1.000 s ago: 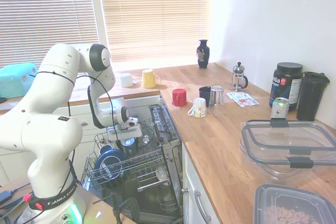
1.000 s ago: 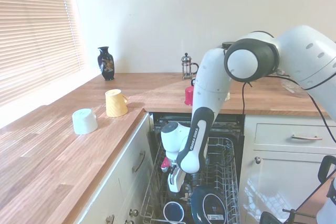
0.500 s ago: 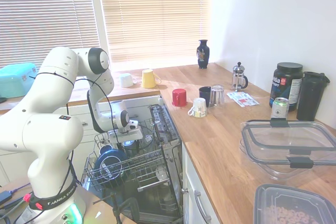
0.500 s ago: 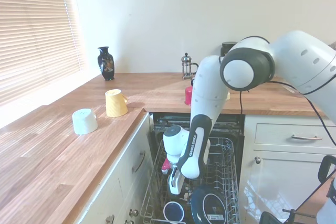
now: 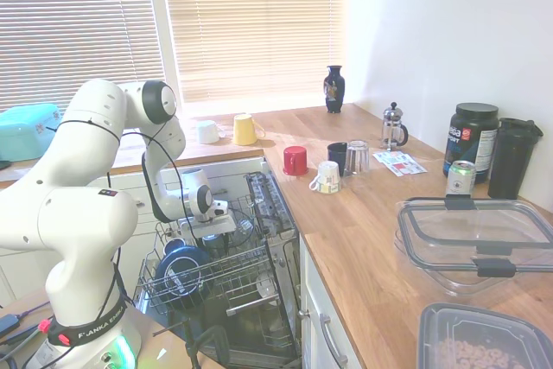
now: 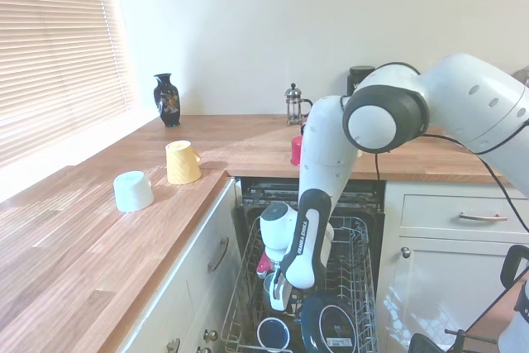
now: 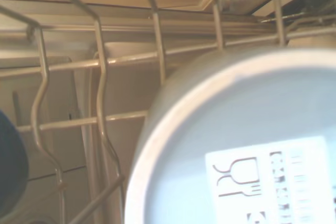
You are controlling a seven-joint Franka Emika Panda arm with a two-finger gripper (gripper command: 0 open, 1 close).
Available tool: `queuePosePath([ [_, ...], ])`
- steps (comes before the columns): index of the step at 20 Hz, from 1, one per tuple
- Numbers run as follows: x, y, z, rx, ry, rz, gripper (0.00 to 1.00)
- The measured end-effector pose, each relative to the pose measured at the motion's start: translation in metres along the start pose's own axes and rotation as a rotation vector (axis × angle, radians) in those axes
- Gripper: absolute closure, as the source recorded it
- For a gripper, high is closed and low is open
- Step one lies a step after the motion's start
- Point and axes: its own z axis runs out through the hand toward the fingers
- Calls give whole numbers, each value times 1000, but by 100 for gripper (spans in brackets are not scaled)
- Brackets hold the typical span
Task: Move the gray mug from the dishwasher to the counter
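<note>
Gripper (image 6: pixel 279 293) low in the dishwasher (image 6: pixel 351 245) rack; gray mug (image 7: pixel 247 145) upside-down directly beneath the jaws, whose state I cannot tell

White arm (image 6: pixel 331 163) bent steeply downward, gripper (image 6: pixel 278 293) low, wrist vertical.

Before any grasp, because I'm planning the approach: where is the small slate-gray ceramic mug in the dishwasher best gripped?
From above, across the side wall under its base: the gray mug sits upside down in the metal wire rack, flat labelled base up. Its handle is out of view.
</note>
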Motion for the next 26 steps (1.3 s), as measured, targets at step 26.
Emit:
queuePosePath([
  [26, -11, -5, 6, -20, 34, 3, 100],
])
